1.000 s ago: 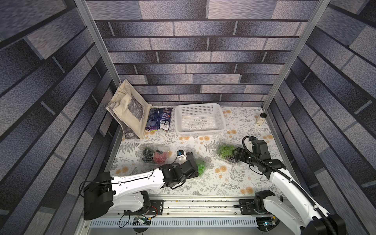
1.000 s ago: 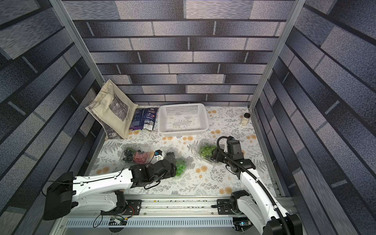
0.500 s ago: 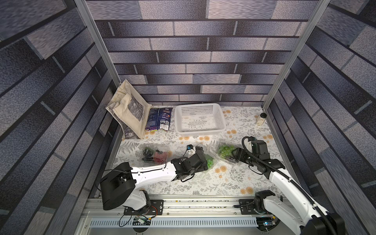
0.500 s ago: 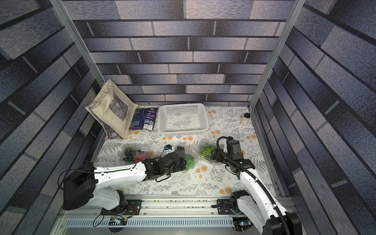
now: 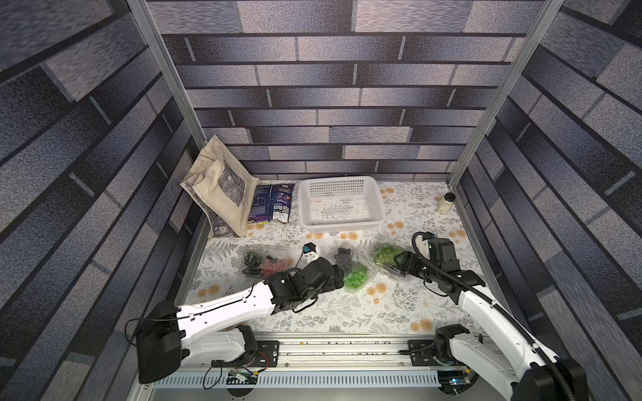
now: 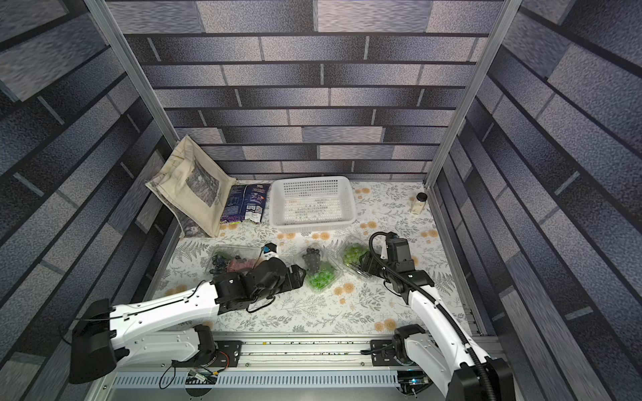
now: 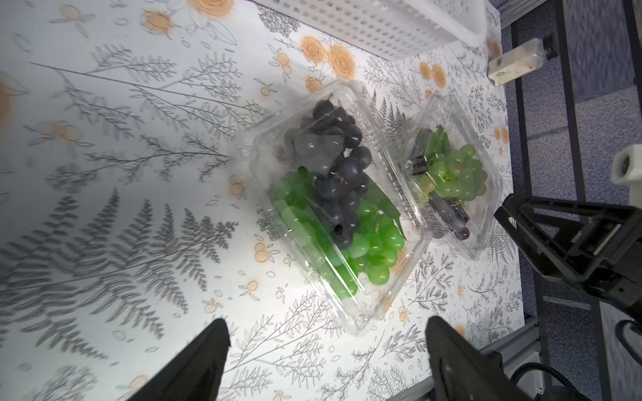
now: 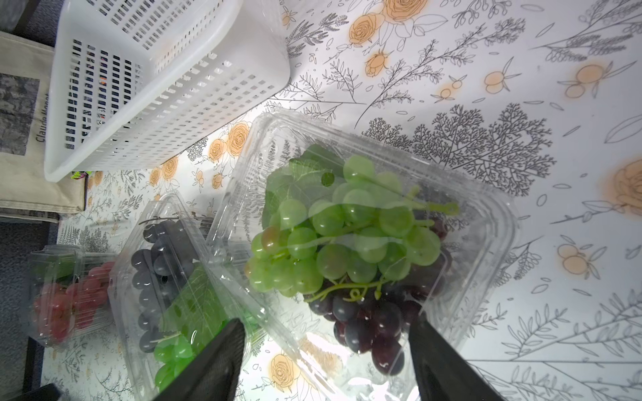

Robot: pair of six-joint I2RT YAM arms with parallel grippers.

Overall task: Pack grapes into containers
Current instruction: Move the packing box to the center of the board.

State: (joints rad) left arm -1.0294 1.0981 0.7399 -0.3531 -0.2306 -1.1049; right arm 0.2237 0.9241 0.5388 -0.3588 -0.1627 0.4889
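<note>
Three clear containers stand in a row, lids down over grapes. In both top views the left container (image 5: 265,262) (image 6: 231,262) holds dark and red grapes. The middle container (image 5: 351,269) (image 7: 333,208) holds dark grapes (image 7: 338,166) over bright green ones (image 7: 375,243). The right container (image 5: 387,257) (image 8: 364,243) holds pale green grapes (image 8: 344,243) and dark red ones (image 8: 368,323). My left gripper (image 5: 338,276) (image 7: 326,350) is open and empty, just short of the middle container's near corner. My right gripper (image 5: 399,264) (image 8: 330,354) is open, one finger on each side of the right container's near end.
A white perforated basket (image 5: 342,205) stands at the back centre. A cloth tote bag (image 5: 222,187) and a dark snack packet (image 5: 271,208) lie at the back left. A small bottle (image 5: 445,205) stands by the right rear post. Metal frame rails border the floral table.
My left arm has risen a little by the middle container, with its jaws a little wider. The right arm has not moved, but the middle container has moved right and a little back.
</note>
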